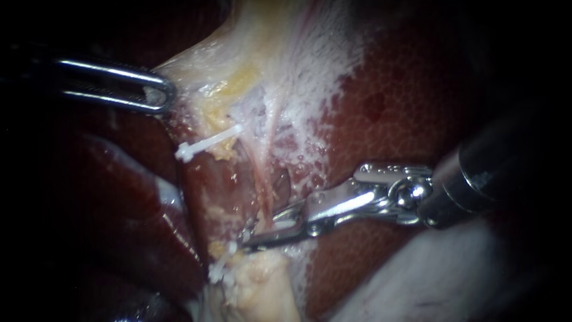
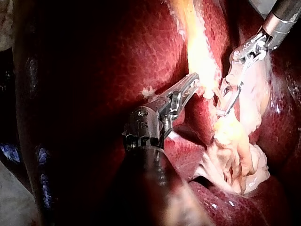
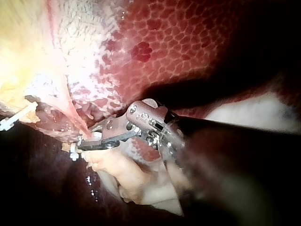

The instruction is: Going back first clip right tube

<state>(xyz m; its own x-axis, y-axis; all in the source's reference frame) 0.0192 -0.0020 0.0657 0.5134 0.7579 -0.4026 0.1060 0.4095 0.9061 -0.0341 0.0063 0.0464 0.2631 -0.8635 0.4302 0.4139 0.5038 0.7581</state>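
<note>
Left instrument (image 1: 159,93): looped steel pincer pinching pale tissue (image 1: 226,65), yellowish and fatty. Right instrument (image 1: 259,234): slim pincer narrowly spread at the lower end of a thin pink tube (image 1: 265,173). White clip (image 1: 219,271) lies just beyond its tip. Liver (image 1: 405,107) is glossy, mottled red.

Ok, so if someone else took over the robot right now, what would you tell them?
Left instrument: jaws shut on pale tissue.
Right instrument: jaws nearly shut around a thin pink tube.
Done: one white clip sits higher up, a second clip just past the right jaws' tips.
Left to do: probably draw the right instrument back clear, over the liver.
</note>
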